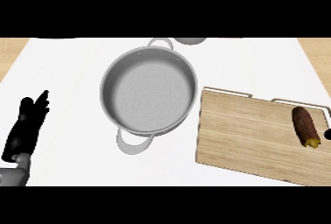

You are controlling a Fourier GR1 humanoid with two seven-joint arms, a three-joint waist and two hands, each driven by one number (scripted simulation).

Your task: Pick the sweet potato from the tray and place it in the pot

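The sweet potato point(305, 126), dark reddish-brown with a yellowish cut end, lies lengthwise near the right end of the wooden tray point(252, 140). The wide grey pot point(107, 87) stands left of the tray with nothing in it, its two loop handles pointing to the far and near sides. My left hand point(26, 127) rests at the lower left, open with fingers straight up, well apart from the pot. A small black bit of my right hand point(328, 133) shows at the right edge beside the sweet potato; the remainder of it is out of view.
The tray has two thin metal handles point(226, 91) along its far edge. The white counter point(71, 65) spreads around the pot. A grey rounded object point(191, 40) peeks in at the far edge behind the pot.
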